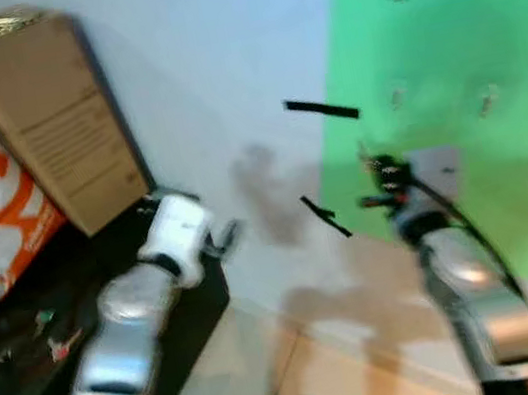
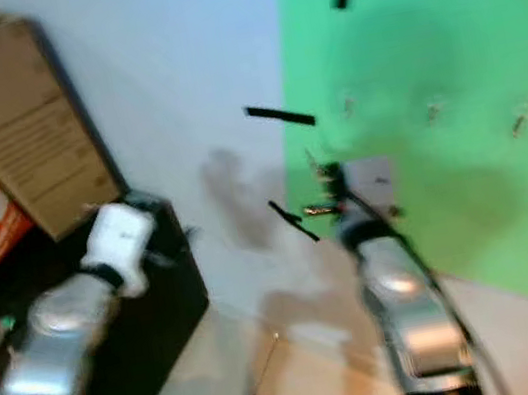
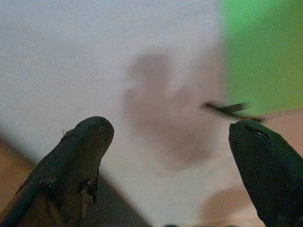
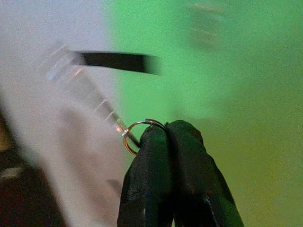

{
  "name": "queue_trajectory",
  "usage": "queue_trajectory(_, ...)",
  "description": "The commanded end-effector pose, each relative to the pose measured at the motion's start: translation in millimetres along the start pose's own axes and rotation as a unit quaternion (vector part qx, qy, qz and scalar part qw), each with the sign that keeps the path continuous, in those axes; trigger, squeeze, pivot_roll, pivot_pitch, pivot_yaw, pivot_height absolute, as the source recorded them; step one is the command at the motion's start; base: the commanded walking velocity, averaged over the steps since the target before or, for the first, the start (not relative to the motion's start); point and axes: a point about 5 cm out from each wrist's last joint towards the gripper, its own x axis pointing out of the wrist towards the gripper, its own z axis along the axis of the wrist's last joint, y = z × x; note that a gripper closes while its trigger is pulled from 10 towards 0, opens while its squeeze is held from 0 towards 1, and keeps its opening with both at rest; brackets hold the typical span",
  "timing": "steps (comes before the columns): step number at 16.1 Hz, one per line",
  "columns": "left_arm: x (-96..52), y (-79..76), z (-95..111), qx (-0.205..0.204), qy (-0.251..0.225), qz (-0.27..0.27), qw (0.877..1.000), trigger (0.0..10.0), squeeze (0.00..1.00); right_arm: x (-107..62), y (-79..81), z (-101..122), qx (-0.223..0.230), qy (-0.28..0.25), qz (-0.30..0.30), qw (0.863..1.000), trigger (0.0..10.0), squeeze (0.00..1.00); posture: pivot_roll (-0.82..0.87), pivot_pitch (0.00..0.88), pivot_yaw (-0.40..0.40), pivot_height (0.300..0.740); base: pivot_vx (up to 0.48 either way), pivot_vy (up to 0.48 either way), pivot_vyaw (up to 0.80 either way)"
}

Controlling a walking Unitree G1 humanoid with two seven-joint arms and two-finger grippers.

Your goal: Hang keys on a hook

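The keys (image 4: 102,111), blurred, are suspended from a key ring (image 4: 135,137) that is clamped between the closed fingers of the right pincer (image 4: 165,128), which is raised before the green panel (image 1: 493,108). The left pincer (image 3: 173,137) is held open, facing the white wall (image 1: 213,74), with nothing between its fingers

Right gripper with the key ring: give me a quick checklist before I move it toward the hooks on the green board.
1. Right gripper shut on the key ring: ok.
2. Ring pinched only at its edge, grip security: cannot tell.
3. Hooks on the green board located: ok, but blurred.
4. Ring lined up with a hook: not ok, it sits beside the board's edge.
5. Left gripper open, out of the way: ok.
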Motion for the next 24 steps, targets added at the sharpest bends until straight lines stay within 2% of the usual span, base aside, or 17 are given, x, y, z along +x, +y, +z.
queue_trajectory(1,-3.0,7.7,3.2,0.013,-0.005,0.006,1.0,10.0,0.0,1.1,4.2,6.7,0.009,-0.014,0.006,1.0,10.0,0.0,-0.04,0.0,0.014,0.74,0.337,0.0,0.0)
queue_trajectory(3,-3.2,6.2,2.7,0.014,-0.006,-0.003,1.0,10.0,0.0,-1.4,2.2,5.5,0.022,-0.007,0.006,1.0,10.0,0.0,-0.04,0.0,0.014,0.74,0.336,0.0,-0.4)
queue_trajectory(5,-3.3,3.2,2.7,0.013,-0.008,-0.018,1.0,10.0,0.0,-5.4,1.2,6.5,0.008,-0.012,0.015,1.0,10.0,0.0,-0.05,0.0,0.014,0.74,0.315,0.0,-0.4)
queue_trajectory(8,-5.8,-4.9,5.5,0.008,-0.022,-0.061,0.998,10.0,0.0,-9.7,8.0,8.0,0.005,-0.01,0.064,0.998,10.0,0.0,-0.05,0.0,0.013,0.74,0.0,0.0,0.0)
queue_trajectory(12,-8.4,-8.9,9.0,0.004,-0.028,-0.094,0.995,10.0,0.0,-11.7,12.4,13.8,0.012,-0.011,0.098,0.995,10.0,0.0,-0.04,0.0,-0.003,0.74,0.0,0.0,0.0)
queue_trajectory(15,-15.1,-16.4,19.6,-0.011,-0.045,-0.17,0.984,10.0,0.0,-7.2,13.7,23.3,0.022,-0.019,0.106,0.994,10.0,0.0,-0.03,0.0,-0.014,0.74,0.0,0.0,0.0)
queue_trajectory(17,-17.0,-18.2,22.7,-0.013,-0.046,-0.192,0.98,10.0,0.0,-3.9,14.8,28.4,0.027,-0.023,0.105,0.994,10.0,0.0,-0.03,0.0,-0.016,0.74,0.0,0.0,0.0)
queue_trajectory(21,-18.1,-17.9,25.9,-0.014,-0.046,-0.202,0.978,10.0,0.0,2.5,15.0,34.3,0.03,-0.023,0.096,0.995,10.0,0.0,-0.03,0.0,-0.018,0.74,0.0,0.0,0.0)
queue_trajectory(24,-17.4,-21.2,30.8,-0.017,-0.05,-0.214,0.975,10.0,0.0,14.4,13.4,42.0,0.028,-0.024,0.07,0.997,10.0,0.0,-0.03,0.0,-0.017,0.74,0.0,0.0,0.0)
